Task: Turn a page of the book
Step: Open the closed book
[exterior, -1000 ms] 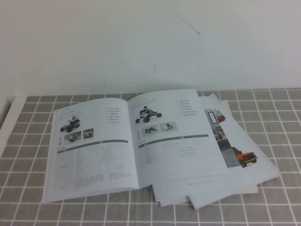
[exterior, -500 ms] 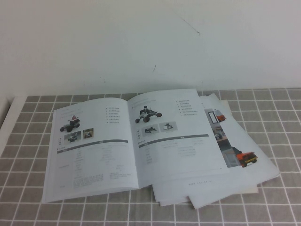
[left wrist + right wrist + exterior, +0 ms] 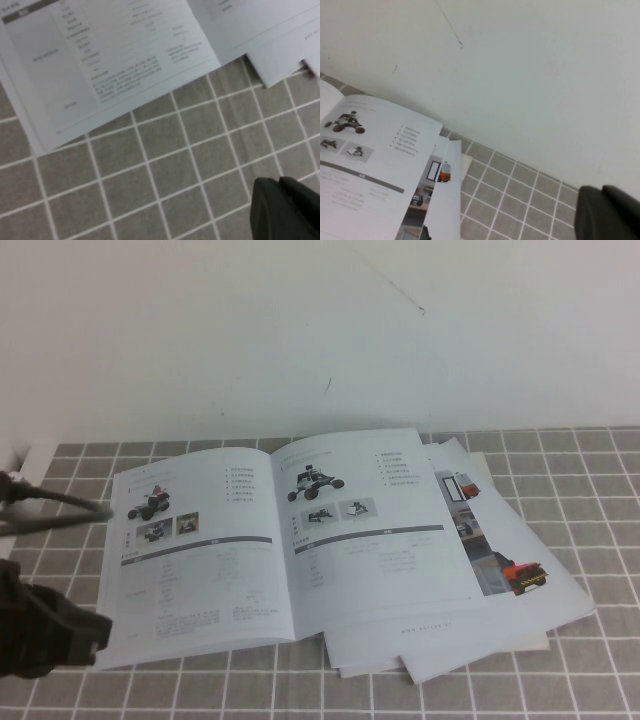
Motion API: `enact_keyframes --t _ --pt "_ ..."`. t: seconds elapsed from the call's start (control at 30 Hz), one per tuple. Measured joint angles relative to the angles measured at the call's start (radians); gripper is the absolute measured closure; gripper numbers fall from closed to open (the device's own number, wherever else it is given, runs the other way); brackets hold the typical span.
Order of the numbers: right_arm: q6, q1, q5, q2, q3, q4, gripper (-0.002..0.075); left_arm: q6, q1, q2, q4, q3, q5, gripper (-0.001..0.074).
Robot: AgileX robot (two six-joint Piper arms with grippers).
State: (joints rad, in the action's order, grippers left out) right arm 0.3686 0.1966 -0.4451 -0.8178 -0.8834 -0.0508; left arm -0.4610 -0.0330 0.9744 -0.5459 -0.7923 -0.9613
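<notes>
Since a moment ago, my left arm [image 3: 45,625] has come into the high view beside the near left corner of the book [image 3: 270,540], where only tiles showed before; nothing on the table has shifted. I am seeing its dark body blurred at that corner with its cable [image 3: 55,502] running across beyond it, and the left gripper [image 3: 285,207] is pressed together (only a dark edge of it is showing in the left wrist view, over the bare tiles just off the book's near edge). The book is lying open and flat on the grey tiled table [image 3: 600,500], its far edge near the white wall [image 3: 320,330]. The page [image 3: 370,525] with the black rover photo and grey band is lying flat as the book's right-hand leaf, the red-and-black rover leaf [image 3: 190,550] on its left. Loose white booklets [image 3: 520,570] are sticking out from under the book's right side. The right gripper [image 3: 607,212] is showing only as a dark corner in its wrist view, off to the book's right; its state I cannot tell.
</notes>
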Motion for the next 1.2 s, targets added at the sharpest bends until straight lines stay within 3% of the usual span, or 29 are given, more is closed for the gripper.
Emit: enact_keyframes --t 0.33,0.63,0.87,1.2 --pt "0.011 0.0 -0.019 0.0 0.0 -0.079 0.0729 -0.021 0.0 0.04 -0.284 -0.001 0.201 0.0738" --pt "0.012 0.001 -0.18 -0.005 0.0 -0.309 0.0729 -0.063 0.0 0.06 -0.665 -0.002 0.322 0.0738" --pt "0.012 0.001 -0.335 -0.038 0.0 -0.335 0.0729 -0.111 0.0 0.183 -0.632 -0.043 0.244 0.0738" --pt "0.03 0.001 -0.359 -0.136 0.0 -0.343 0.0729 -0.175 0.002 0.258 -0.697 -0.147 0.123 0.0738"
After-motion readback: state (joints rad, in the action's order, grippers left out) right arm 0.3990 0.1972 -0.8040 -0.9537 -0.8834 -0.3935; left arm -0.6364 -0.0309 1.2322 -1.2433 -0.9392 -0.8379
